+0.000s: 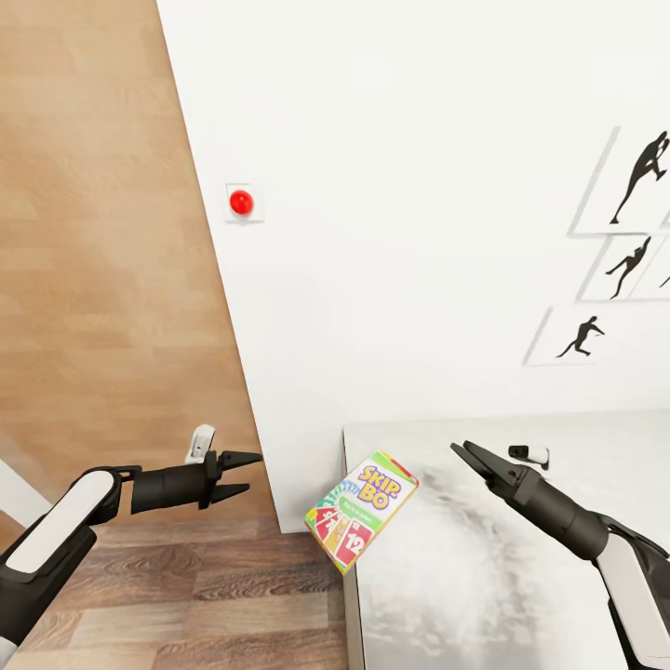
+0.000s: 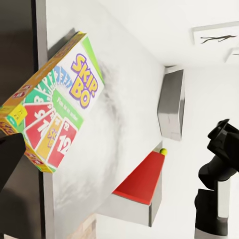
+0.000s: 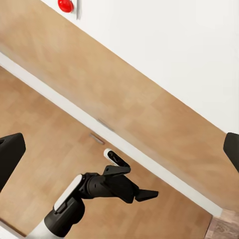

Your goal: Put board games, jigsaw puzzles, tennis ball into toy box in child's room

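Observation:
A SKIP BO board game (image 1: 361, 510), white, green and red, lies flat on the table near its far left corner, overhanging its edge. My left gripper (image 1: 240, 475) hangs open and empty over the floor just left of it, pointing at the box (image 2: 50, 104). My right gripper (image 1: 473, 458) hovers above the table to the box's right; its fingers (image 3: 11, 157) stand wide apart with nothing between them. Far along the table, a tennis ball (image 2: 163, 151) rests by a red-topped block. Beyond it stands a pale grey bin (image 2: 172, 104), probably the toy box.
The red-topped, grey-sided block (image 2: 142, 179) sits on the table beyond the game. A small white and black camera is mounted on my right gripper. The white wall carries a red button (image 1: 241, 202) and silhouette pictures (image 1: 642, 177). Wooden floor (image 1: 214, 596) lies left of the table.

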Available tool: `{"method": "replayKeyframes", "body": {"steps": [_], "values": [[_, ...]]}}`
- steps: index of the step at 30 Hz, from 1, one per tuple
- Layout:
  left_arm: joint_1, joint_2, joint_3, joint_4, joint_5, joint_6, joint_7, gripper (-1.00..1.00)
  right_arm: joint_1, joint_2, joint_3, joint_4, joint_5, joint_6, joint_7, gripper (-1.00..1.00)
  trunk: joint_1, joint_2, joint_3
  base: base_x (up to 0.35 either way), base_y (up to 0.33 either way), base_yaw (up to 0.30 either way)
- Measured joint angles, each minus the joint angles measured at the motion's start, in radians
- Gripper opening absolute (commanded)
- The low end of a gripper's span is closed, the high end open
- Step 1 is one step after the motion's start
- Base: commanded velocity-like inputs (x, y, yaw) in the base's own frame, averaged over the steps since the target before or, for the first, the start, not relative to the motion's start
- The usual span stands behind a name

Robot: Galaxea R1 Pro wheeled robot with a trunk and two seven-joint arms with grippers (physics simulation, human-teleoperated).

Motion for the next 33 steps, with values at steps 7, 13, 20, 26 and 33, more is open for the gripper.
{"method": "replayKeyframes", "body": {"steps": [7,13,20,26,33], "values": [[0.0,-0.002,-0.001,0.004,-0.001,-0.001,0.001,1.0,0.0,0.001,0.009,-0.029,0.0,0.006,-0.003,1.0,0.027,-0.049,-0.022,0.0,0.0,0.0],[0.0,-0.004,-0.003,0.007,-0.002,-0.001,0.004,1.0,0.001,0.002,0.07,-0.042,0.001,0.034,-0.026,1.0,0.05,-0.091,-0.041,0.0,0.0,0.0],[-0.001,-0.022,-0.004,0.014,-0.004,-0.001,0.02,1.0,-0.003,0.004,0.132,-0.046,0.0,0.104,-0.126,1.0,0.077,-0.14,-0.063,0.0,0.0,0.0],[-0.002,-0.039,-0.001,0.027,-0.008,-0.001,0.05,1.0,-0.005,0.001,0.143,-0.047,-0.003,0.137,-0.239,1.0,0.1,-0.182,-0.082,0.0,0.0,0.0],[-0.003,-0.044,0.0,0.035,-0.008,-0.001,0.061,1.0,-0.005,0.001,0.141,-0.047,-0.004,0.146,-0.271,1.0,0.127,-0.232,-0.104,0.0,0.0,0.0]]}}
